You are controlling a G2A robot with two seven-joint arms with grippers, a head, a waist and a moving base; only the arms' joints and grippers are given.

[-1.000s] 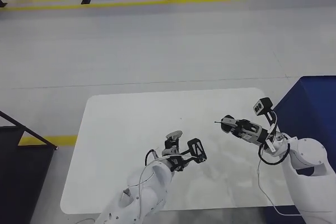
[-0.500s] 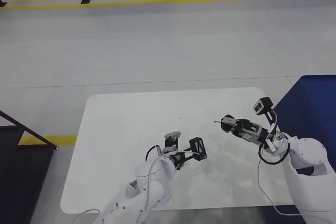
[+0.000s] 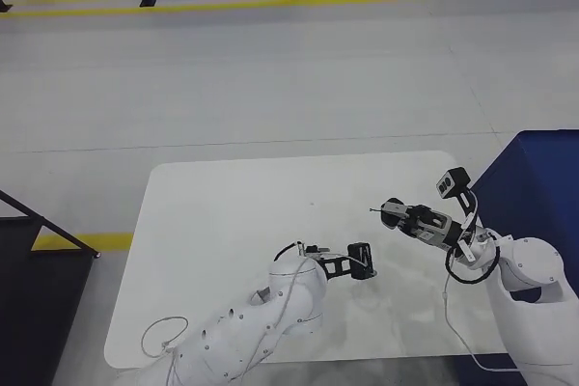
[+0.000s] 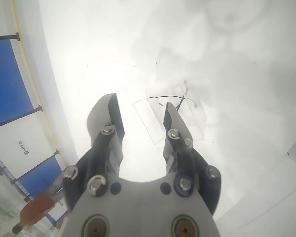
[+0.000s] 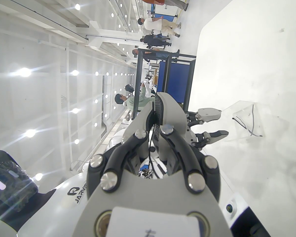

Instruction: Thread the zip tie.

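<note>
The clear box (image 4: 148,119) sits on the white tabletop (image 3: 222,222) just ahead of the left jaws. From above we can hardly make it out, and in the left wrist view one jaw tip cuts off part of it. Inside lie thin black zip ties (image 4: 166,97); we cannot count them. The left jaws stand spread and empty. The right jaws, well apart from the left ones, are clenched on one zip tie (image 3: 378,209), whose thin end sticks out past their tips.
</note>
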